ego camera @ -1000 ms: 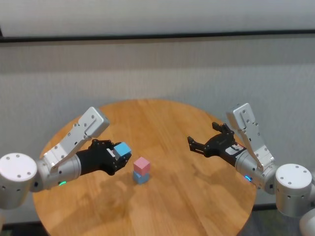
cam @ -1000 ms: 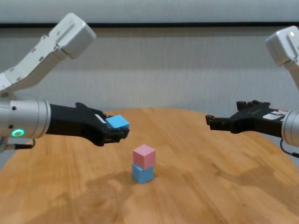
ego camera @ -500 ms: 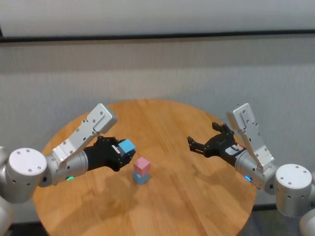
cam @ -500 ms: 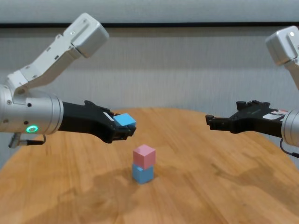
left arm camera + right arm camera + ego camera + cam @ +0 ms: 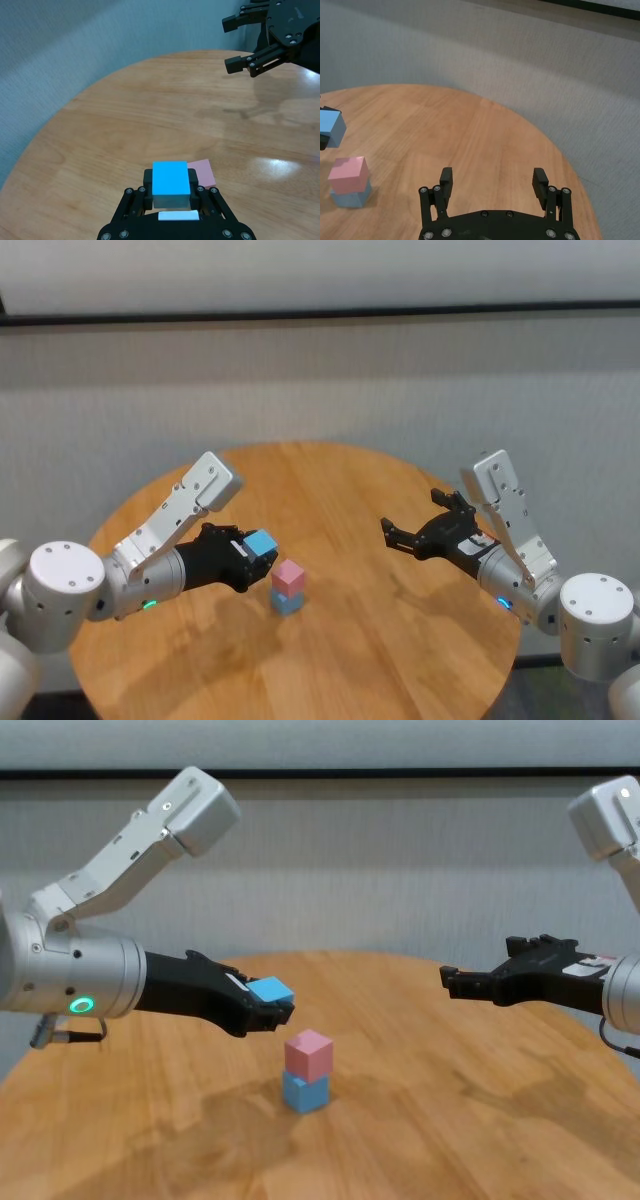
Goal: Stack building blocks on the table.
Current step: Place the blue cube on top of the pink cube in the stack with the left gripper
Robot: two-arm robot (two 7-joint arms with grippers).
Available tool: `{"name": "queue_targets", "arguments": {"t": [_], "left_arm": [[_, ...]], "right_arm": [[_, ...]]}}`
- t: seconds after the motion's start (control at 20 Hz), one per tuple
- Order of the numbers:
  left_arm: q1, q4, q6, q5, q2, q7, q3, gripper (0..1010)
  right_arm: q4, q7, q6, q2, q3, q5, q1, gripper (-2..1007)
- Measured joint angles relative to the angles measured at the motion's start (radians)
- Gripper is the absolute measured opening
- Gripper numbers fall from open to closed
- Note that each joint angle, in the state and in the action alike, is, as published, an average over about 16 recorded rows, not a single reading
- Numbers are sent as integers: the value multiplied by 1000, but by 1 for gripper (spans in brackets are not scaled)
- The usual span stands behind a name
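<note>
A pink block (image 5: 288,575) rests on a light blue block (image 5: 287,601) near the middle of the round wooden table (image 5: 400,640). My left gripper (image 5: 258,550) is shut on a second light blue block (image 5: 261,542), held in the air just left of and slightly above the pink one. The chest view shows the held blue block (image 5: 271,990), the pink block (image 5: 308,1055) and the bottom blue block (image 5: 305,1092). In the left wrist view the held block (image 5: 171,180) hides a small part of the pink block (image 5: 204,171). My right gripper (image 5: 395,533) hovers open on the right, empty.
A grey wall (image 5: 320,380) rises behind the table. The table's rim (image 5: 300,446) curves close behind both arms. Bare wood lies between the stack and the right gripper (image 5: 460,982).
My left gripper has carried the blue block to the right, closer to the pink-on-blue stack, and the left arm's elbow has swung inward. The right arm has stayed still.
</note>
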Motion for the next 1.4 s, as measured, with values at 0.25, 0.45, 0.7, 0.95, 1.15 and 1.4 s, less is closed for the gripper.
{"name": "queue_targets", "arguments": {"t": [0.25,0.45,0.7,0.95,1.15,1.4], "left_arm": [[10,-24,19,-12,1,1,-2,401],[22,-54,35,-24,4,2,-3,401],[36,-85,56,-41,6,4,-5,401],[38,-84,71,-58,0,8,-5,401],[34,-67,79,-70,-8,11,-3,401],[26,-44,84,-81,-20,15,1,401]], "right_arm": [[0,0,0,0,0,0,0,1004],[0,0,0,0,0,0,0,1004],[0,0,0,0,0,0,0,1005],[0,0,0,0,0,0,0,1005],[0,0,0,0,0,0,0,1005],[0,0,0,0,0,0,0,1005]]}}
